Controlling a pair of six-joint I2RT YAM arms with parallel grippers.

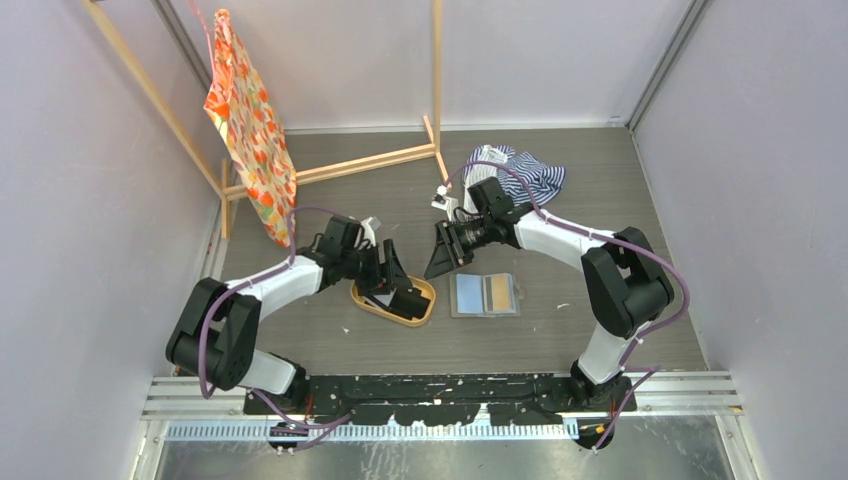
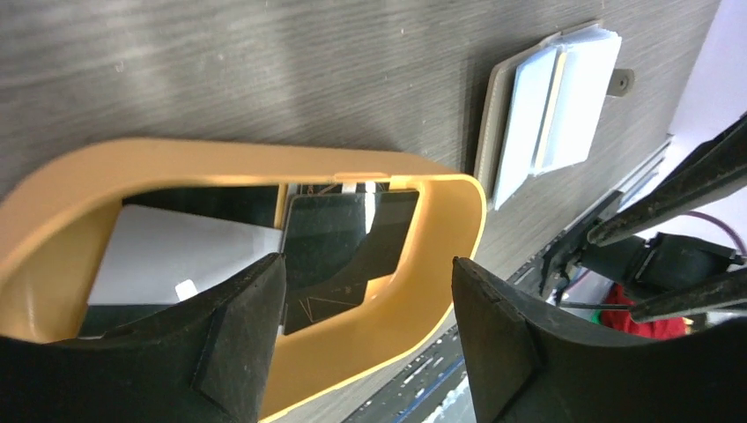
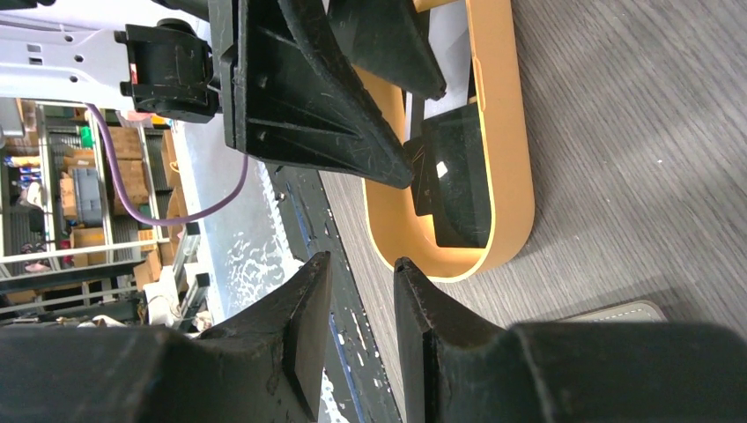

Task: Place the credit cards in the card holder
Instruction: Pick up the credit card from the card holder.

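Observation:
The card holder (image 1: 485, 295) lies open on the table, pale blue on its left half and an orange-tan card (image 1: 498, 293) on its right half. It shows again as the card holder (image 2: 551, 115) in the left wrist view, and a corner of the card holder (image 3: 617, 310) shows in the right wrist view. Left of it an oval orange tray (image 1: 427, 300) holds a black card (image 2: 348, 247) and a white card (image 2: 185, 251). My left gripper (image 2: 368, 300) is open, low over the tray's end, holding nothing. My right gripper (image 3: 361, 273) hovers above, between tray and holder, jaws parted and empty.
A striped cloth (image 1: 525, 175) lies at the back right. An orange patterned cloth (image 1: 245, 130) hangs from a wooden frame (image 1: 370, 160) at the back left. Grey walls close in both sides.

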